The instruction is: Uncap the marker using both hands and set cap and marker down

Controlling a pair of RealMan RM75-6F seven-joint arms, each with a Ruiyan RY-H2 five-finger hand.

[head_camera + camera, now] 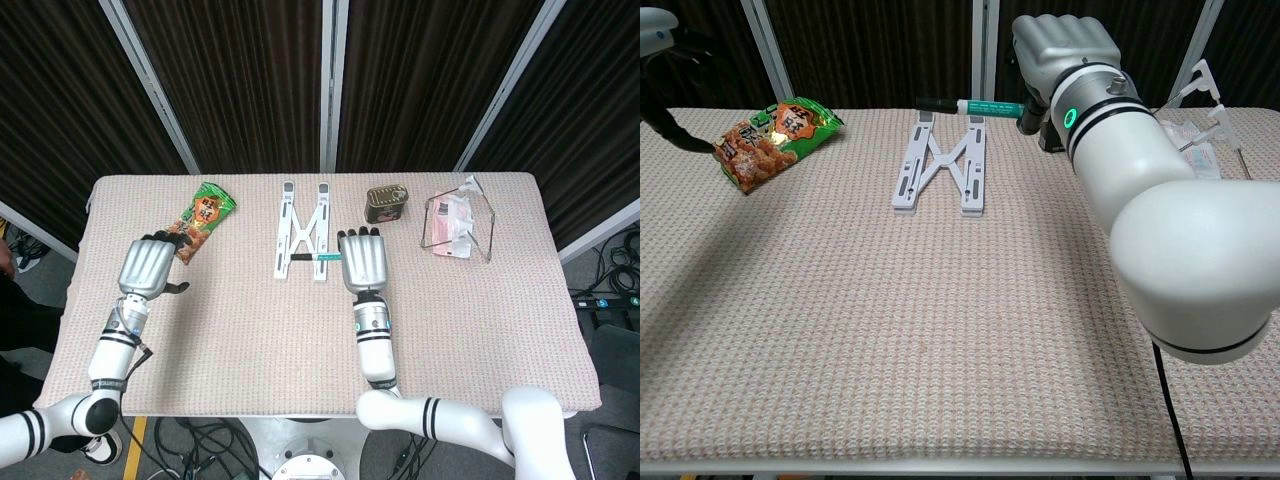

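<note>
My right hand (365,261) (1060,42) grips a green marker (985,106) (320,257) and holds it level, well above the table. The marker's black cap (936,102) points toward my left side and is still on. In the head view my left hand (150,267) hangs raised over the table's left part, fingers apart, holding nothing. In the chest view only the left hand's edge (658,30) shows at the top left corner. The two hands are far apart.
A white folding stand (303,230) (943,165) lies under the marker. A green snack bag (197,220) (772,135) lies at the left, a tin can (385,204) and a wire rack with a pink packet (455,227) at the back right.
</note>
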